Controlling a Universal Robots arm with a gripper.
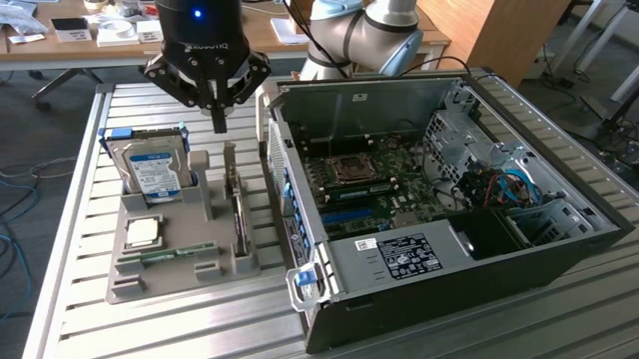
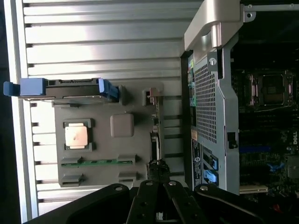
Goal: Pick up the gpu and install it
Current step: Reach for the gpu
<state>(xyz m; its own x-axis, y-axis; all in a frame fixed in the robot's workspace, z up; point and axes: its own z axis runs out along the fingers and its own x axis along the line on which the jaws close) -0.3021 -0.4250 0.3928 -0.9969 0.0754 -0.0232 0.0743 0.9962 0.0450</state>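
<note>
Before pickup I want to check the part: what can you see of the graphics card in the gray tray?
The graphics card is a thin, dark board standing upright on its long edge in a slot of the gray tray, on the side nearest the open computer case. A pale metal bracket rises at one end. The shut gripper hangs just above that end and seems clear of it.

My ribbed aluminium table [image 1: 70,299] gleams under pale light, its slats running the length of the bench. Beyond it, a light wooden desk [image 1: 40,51] carries small white boxes [image 1: 118,31] and papers. A tall wooden panel [image 1: 499,30] stands toward the exterior view's right. Dark grey floor [image 1: 40,127] surrounds my table, with blue cables [image 1: 12,196] trailing at the exterior view's left and a chair base [image 1: 62,81] under the desk.
</note>
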